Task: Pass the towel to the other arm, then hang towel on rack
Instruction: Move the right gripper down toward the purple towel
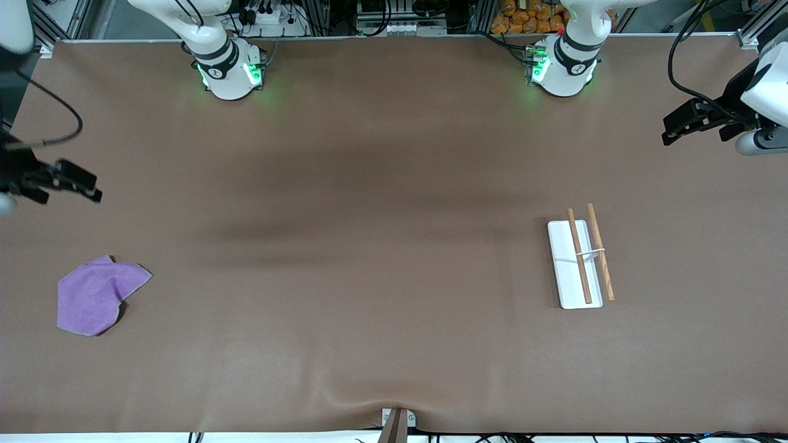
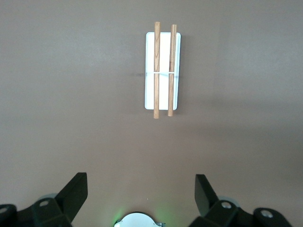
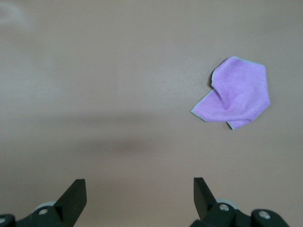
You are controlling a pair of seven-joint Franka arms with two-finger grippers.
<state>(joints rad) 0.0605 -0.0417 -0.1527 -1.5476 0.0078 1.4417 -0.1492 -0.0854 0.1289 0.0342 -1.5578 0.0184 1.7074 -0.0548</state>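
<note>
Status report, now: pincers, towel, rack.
Left pincer and right pincer open, empty, left waiting, right moving, each over its own table end. Towel crumpled on table, untouched. Rack at left arm's end, nothing blocking.

Purple towel point(image 1: 95, 296); white rack point(image 1: 569, 264) w/ wood-tone, prob. wooden, rods point(image 1: 600, 251)

Towel: the towel point(image 3: 234, 94) lies on the counter point(image 3: 118, 71), purple face up, crumpled, with one fold across its middle and a thin pale edge.
Counter: plain brown cover, with a soft dark shadow band across it, apart from the towel.
Right hand: the right hand point(image 3: 137, 196) hangs above the counter; its two black fingers point(image 3: 73, 196) stand wide apart and nothing is between them.
Relation: the towel is well apart from the fingers and not touched.
</note>
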